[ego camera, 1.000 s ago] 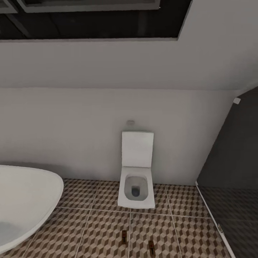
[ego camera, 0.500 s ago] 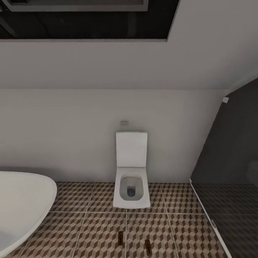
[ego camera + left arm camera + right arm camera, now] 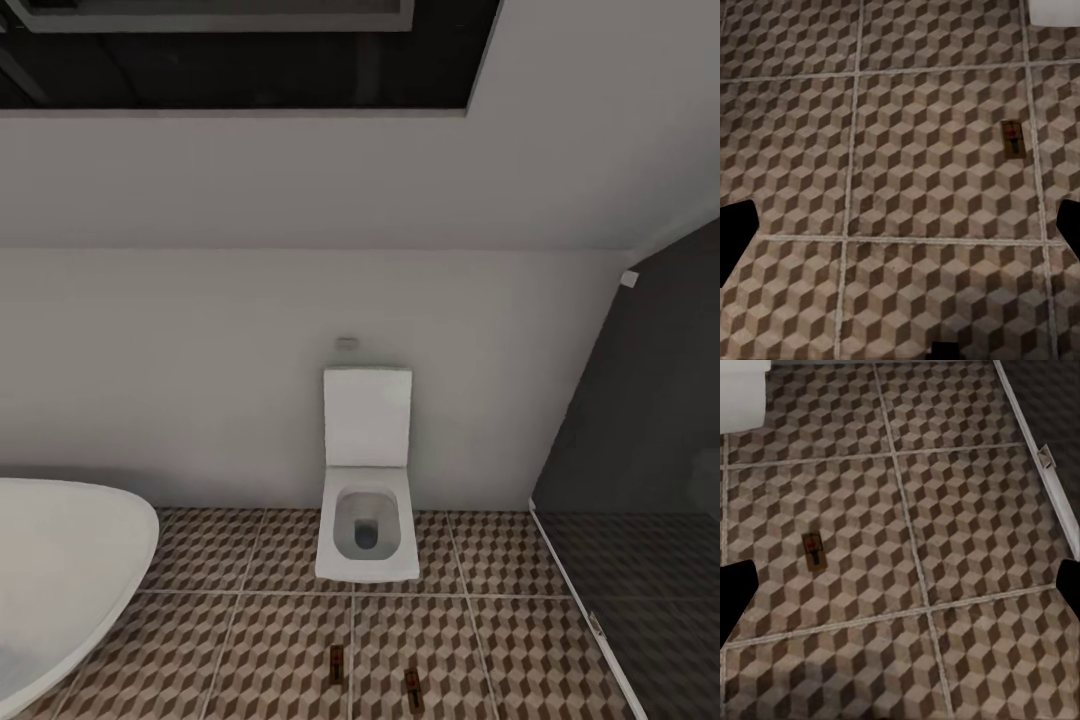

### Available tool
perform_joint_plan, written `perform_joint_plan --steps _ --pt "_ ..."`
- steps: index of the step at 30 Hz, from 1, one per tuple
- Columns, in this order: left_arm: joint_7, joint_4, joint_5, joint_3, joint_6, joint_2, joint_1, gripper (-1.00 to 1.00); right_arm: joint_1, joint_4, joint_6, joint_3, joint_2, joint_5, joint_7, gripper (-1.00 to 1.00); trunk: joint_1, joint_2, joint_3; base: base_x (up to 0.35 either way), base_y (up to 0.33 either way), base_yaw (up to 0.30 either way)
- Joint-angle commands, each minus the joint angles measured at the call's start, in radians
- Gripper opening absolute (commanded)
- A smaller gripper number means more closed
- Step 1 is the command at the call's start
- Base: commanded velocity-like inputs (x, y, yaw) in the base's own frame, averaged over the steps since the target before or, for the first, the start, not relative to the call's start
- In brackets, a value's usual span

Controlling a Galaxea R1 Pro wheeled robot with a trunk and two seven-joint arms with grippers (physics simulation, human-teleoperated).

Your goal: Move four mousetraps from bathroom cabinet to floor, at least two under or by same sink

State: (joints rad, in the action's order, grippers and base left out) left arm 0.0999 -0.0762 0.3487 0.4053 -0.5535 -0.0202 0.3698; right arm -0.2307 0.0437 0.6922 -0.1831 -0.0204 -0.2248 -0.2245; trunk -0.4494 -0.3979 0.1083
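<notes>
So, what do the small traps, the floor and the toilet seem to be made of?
The mousetraps look like tan wood boards with dark metal bars; their grain is too small to tell. The bathroom floor seems matte ceramic tile: square slabs, pale grout lines, printed cube pattern. The toilet looks like smooth white glazed ceramic, though plastic is possible.

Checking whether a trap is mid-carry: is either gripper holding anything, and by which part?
Nothing is held. Left gripper and right gripper are open over the bathroom floor; two mousetraps lie there.
</notes>
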Motion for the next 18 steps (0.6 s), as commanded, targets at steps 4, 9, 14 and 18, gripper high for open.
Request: perform_joint_plan --steps 4,9,14,18 --pt "0.051 -0.003 0.004 0.008 0.049 -0.028 -0.018 1.00 -0.001 -0.015 0.001 -0.010 0.029 -0.007 -0.033 1.00 -0.001 -0.002 0.002 0.000 0.000 0.000" --pt "0.107 -0.004 0.005 0.007 0.118 -0.049 -0.055 1.00 -0.001 -0.023 -0.029 -0.010 0.047 -0.009 -0.062 1.00 -0.001 -0.002 0.002 0.000 0.000 0.000" --pt "0.124 -0.003 0.005 0.007 0.229 -0.053 -0.086 1.00 -0.001 -0.023 -0.171 -0.009 0.051 -0.010 -0.069 1.00 -0.001 -0.002 0.002 0.000 0.000 0.000" --pt "0.127 -0.002 0.006 0.007 0.341 -0.050 -0.100 1.00 -0.001 -0.021 -0.264 -0.009 0.051 -0.012 -0.067 1.00 -0.001 -0.002 0.002 0.000 0.000 0.000"
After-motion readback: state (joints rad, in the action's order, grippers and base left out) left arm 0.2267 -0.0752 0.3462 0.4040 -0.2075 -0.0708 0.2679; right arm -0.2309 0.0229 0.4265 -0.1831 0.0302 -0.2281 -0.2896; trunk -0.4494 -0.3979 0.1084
